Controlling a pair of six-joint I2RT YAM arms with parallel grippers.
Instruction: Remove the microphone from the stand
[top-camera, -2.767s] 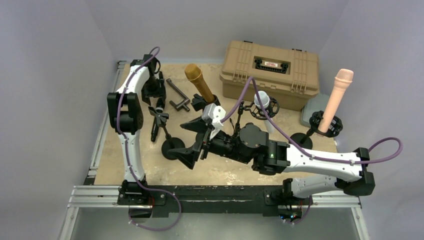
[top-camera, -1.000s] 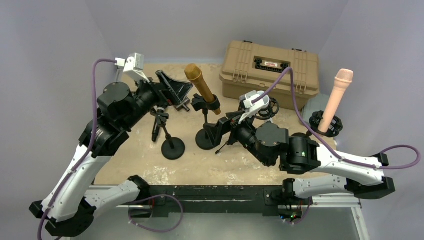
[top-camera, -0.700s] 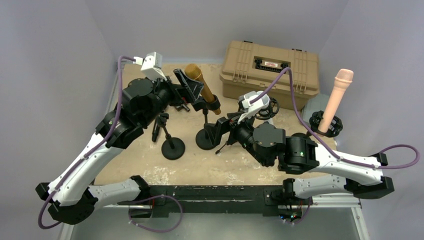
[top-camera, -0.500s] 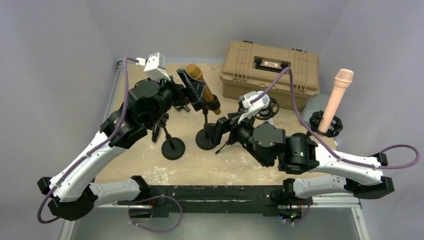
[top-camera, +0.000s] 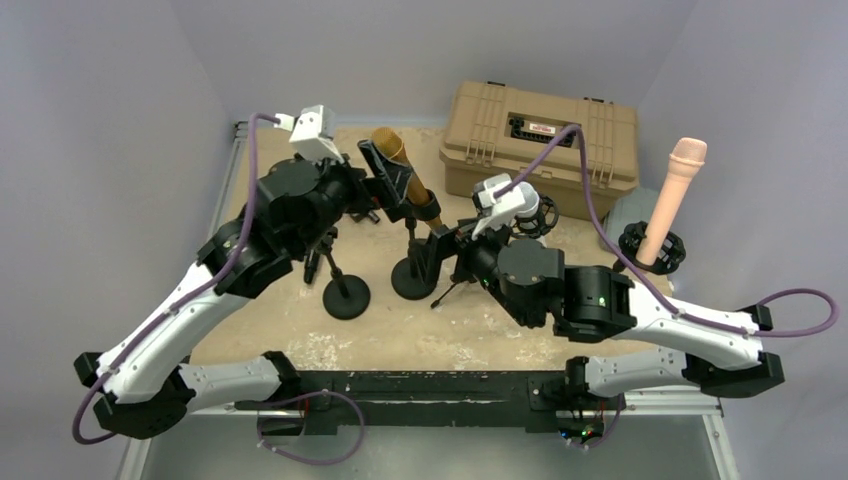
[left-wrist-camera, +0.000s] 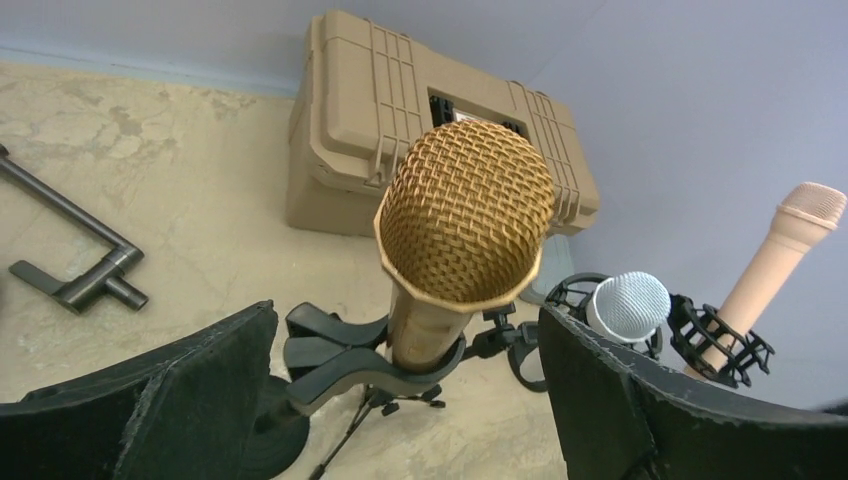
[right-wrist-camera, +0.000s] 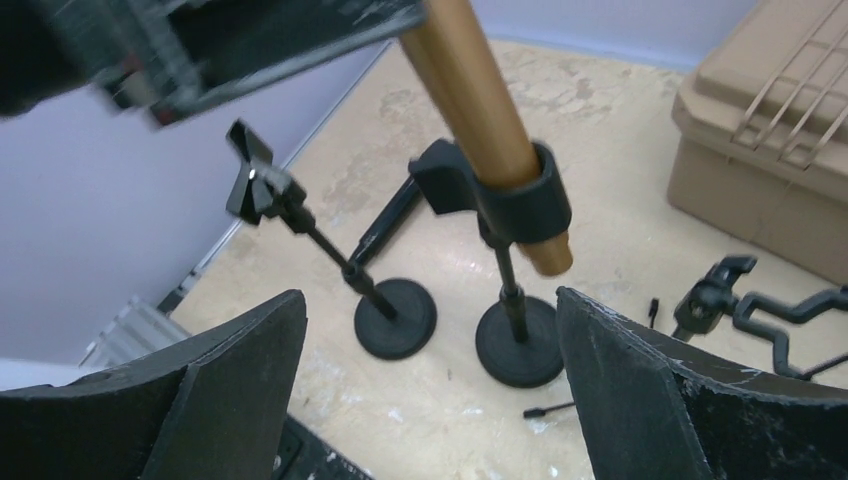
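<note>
A gold microphone (top-camera: 388, 140) stands tilted in the black clip (left-wrist-camera: 350, 360) of a round-based stand (top-camera: 412, 278). My left gripper (top-camera: 392, 182) is open. Its fingers sit on either side of the microphone's body just below the mesh head (left-wrist-camera: 465, 210), apart from it in the left wrist view. My right gripper (top-camera: 440, 262) is open and empty, high beside the stand. In the right wrist view the pole (right-wrist-camera: 510, 290) and base (right-wrist-camera: 520, 345) lie between and beyond its fingers.
A tan hard case (top-camera: 540, 135) stands at the back. A pink microphone (top-camera: 672, 195) sits in a shock mount at the right, and a silver-headed one (left-wrist-camera: 628, 305) behind the right arm. An empty stand (top-camera: 345, 295) is left of the gold one. A grey metal tool (left-wrist-camera: 75, 250) lies far left.
My left arm swung in from the far left and closed in on the gold microphone's head. My right gripper moved sideways at about the same height beside the stand.
</note>
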